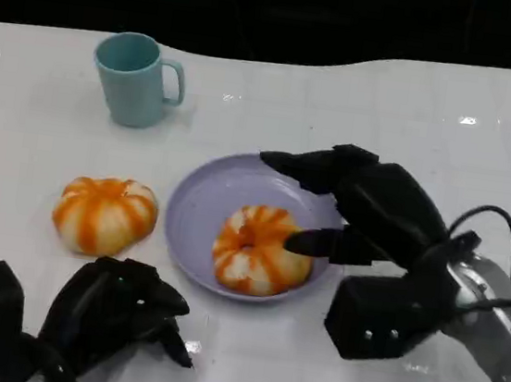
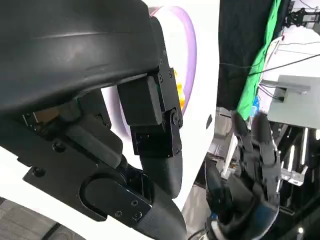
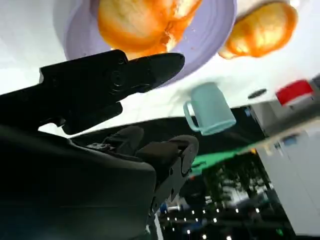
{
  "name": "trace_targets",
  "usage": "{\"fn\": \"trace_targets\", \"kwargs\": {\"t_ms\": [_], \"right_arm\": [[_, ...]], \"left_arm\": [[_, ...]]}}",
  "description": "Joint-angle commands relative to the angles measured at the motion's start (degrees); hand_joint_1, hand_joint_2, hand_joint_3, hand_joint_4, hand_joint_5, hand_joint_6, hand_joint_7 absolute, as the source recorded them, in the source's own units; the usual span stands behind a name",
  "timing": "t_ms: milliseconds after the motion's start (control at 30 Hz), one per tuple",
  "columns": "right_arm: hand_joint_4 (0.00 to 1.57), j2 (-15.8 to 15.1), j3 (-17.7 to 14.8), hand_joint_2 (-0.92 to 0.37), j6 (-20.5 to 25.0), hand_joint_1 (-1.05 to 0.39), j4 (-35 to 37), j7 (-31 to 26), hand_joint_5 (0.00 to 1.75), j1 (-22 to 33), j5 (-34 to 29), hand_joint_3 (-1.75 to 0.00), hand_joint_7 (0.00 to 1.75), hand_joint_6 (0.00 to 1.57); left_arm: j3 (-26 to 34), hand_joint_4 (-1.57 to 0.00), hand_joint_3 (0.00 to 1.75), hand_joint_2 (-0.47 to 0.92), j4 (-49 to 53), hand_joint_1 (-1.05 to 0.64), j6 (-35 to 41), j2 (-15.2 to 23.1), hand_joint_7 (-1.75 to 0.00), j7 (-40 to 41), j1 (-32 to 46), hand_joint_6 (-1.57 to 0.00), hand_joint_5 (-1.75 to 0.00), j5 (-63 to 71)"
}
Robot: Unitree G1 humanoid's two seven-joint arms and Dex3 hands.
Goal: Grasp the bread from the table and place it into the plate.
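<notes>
Head view | one bread [image 1: 259, 249] is seen lying in the plate [image 1: 200, 205], a second bread [image 1: 103, 213] on the table [image 1: 359, 110] left of it | risk: plated bread could be dragged out, since a right hand [image 1: 364, 218] fingertip is above it | right hand spread, nothing gripped | left hand [image 1: 115, 309] curled, empty, near edge.

Two breads [image 1: 261, 250] [image 1: 104, 214] (orange-striped), one plate [image 1: 200, 205], one mug [image 1: 138, 79].
</notes>
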Motion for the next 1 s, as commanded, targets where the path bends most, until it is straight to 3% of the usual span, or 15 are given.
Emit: {"fn": "trace_targets", "kwargs": {"t_ms": [33, 333, 500, 567, 600, 633, 767, 900, 1000], "right_arm": [[0.46, -2.6, -2.9, -0.92, -2.2, -0.38, -5.1, -2.2, 0.62, 4.3, 1.2, -0.06, 0.15, 0.63], [0.68, -4.5, -7.4, -0.89, -6.3, -0.17, -12.0, -4.4, 0.89, 13.4, 3.2, -0.04, 0.28, 0.89], [0.74, -6.0, -10.0, -0.87, -9.5, -0.10, -14.1, -5.9, 1.20, 18.1, 3.5, -0.10, 0.41, 0.96], [0.76, -6.9, -11.1, -0.79, -10.8, -0.09, -14.7, -6.9, 1.27, 19.8, 2.9, -0.26, 0.55, 0.94], [0.77, -7.4, -11.5, -0.67, -11.5, -0.06, -14.8, -7.3, 1.30, 20.4, 2.6, -0.51, 0.66, 0.91], [0.78, -7.8, -11.9, -0.61, -12.4, -0.06, -14.7, -7.6, 1.31, 21.2, 2.7, -0.64, 0.71, 0.90], [0.80, -9.4, -13.0, -0.55, -15.7, -0.04, -13.7, -8.7, 1.35, 23.5, 2.4, -0.82, 0.82, 0.89], [0.85, -10.2, -14.2, -0.40, -16.3, -0.08, -14.4, -10.3, 1.60, 26.3, 0.9, -1.18, 1.10, 0.85], [0.85, -9.8, -14.6, -0.37, -16.2, -0.09, -14.2, -11.9, 1.70, 28.3, -0.1, -1.22, 1.18, 0.83]], "left_arm": [[0.2, -1.57, 0.00, 0.74, 0.4, -1.05, -0.2, 0.5, -0.19, 0.8, -0.1, -1.57, -0.59, 0.4], [0.5, -1.57, 0.00, 0.74, 1.5, -1.05, -0.5, 0.6, -0.18, 0.4, -0.8, -1.57, -0.59, 0.1], [0.6, -1.57, 0.00, 0.74, 1.9, -1.05, -0.9, 0.4, -0.17, 0.6, -1.1, -1.57, -0.59, 0.3], [0.7, -1.57, 0.00, 0.74, 1.9, -1.05, -0.7, 0.4, -0.17, 0.8, -1.3, -1.57, -0.58, 0.2], [0.7, -1.57, 0.00, 0.74, 2.0, -1.05, -0.7, 0.4, -0.17, 0.8, -1.4, -1.57, -0.58, 0.2], [0.7, -1.57, 0.00, 0.74, 2.0, -1.05, -0.7, 0.3, -0.18, 0.8, -1.4, -1.57, -0.58, 0.3], [0.9, -1.57, 0.00, 0.74, 2.7, -1.05, -1.2, 0.3, -0.18, 0.5, -1.8, -1.57, -0.58, 0.2], [1.0, -1.57, 0.00, 0.74, 2.8, -1.05, -1.0, 0.1, -0.17, 0.8, -1.9, -1.57, -0.58, 0.1], [0.9, -1.57, 0.00, 0.74, 2.6, -1.05, -0.9, 0.2, -0.18, 0.7, -1.9, -1.57, -0.59, 0.2]]}}
